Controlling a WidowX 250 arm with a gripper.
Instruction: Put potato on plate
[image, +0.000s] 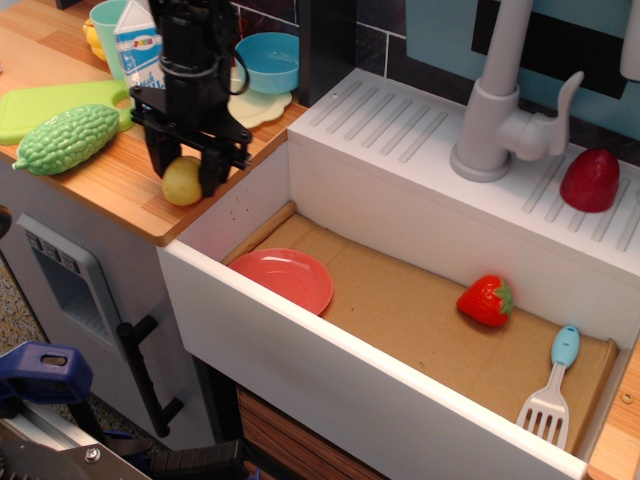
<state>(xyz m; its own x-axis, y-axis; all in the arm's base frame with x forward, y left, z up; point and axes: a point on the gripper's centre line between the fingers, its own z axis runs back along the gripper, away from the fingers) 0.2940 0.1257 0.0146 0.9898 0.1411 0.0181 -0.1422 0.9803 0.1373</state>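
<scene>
You are looking at a toy kitchen: a wooden counter (110, 185) on one side and a white sink (400, 400) with a brown floor beside it. Your gripper (185, 175) hangs low over the counter's near corner, its two black fingers (214, 172) pointing down. The potato (183, 181) sits directly between them, a finger on each flank and close against it, so the tool looks clamped on the potato. You cannot tell from this view whether the potato rests on the wood or is just lifted.

Below and to the right of the gripper, down in the sink, lies the plate (282, 279), flat on the brown floor near the sink's left wall, well apart from the potato. Farther right of the tool on the same floor sit a red strawberry (485, 300) and a white spatula with a blue handle (551, 387).

To the left of the gripper, on the counter, lies the bumpy green gourd (66, 138), with a green board (40, 105) behind it. Behind the tool stand a milk carton (138, 50) and a blue bowl (268, 60) on a pale yellow plate (255, 105). A grey faucet (500, 100) rises far right, with a dark red object (590, 180) beyond it on the drainboard.
</scene>
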